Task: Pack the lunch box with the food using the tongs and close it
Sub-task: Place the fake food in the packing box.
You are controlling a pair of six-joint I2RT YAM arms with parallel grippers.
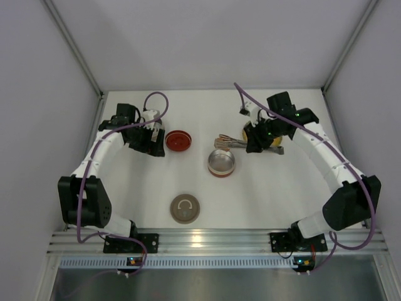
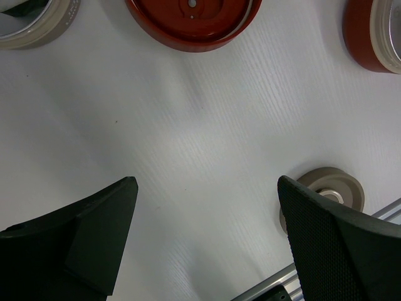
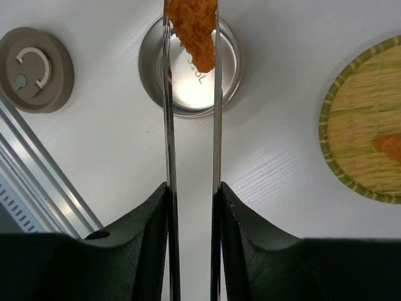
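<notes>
My right gripper (image 3: 191, 188) is shut on the slim silver tongs (image 3: 168, 125), one finger pressed on each arm. At the top edge of the right wrist view, the tong tips pinch an orange chunk of food (image 3: 195, 34). Below the chunk on the table is the open round silver tin of the lunch box (image 3: 188, 75). From above, the tongs (image 1: 229, 143) reach left from the right gripper (image 1: 254, 143), just behind the tin (image 1: 221, 163). The left gripper (image 2: 207, 182) is open over bare table, next to a red round dish (image 1: 178, 140).
A beige lid with a curved handle (image 1: 185, 208) lies near the front rail. A woven yellow plate (image 3: 366, 119) with an orange piece (image 3: 390, 147) lies under the right arm. In the left wrist view a beige-rimmed round piece (image 2: 37, 25) is cut off at the top left.
</notes>
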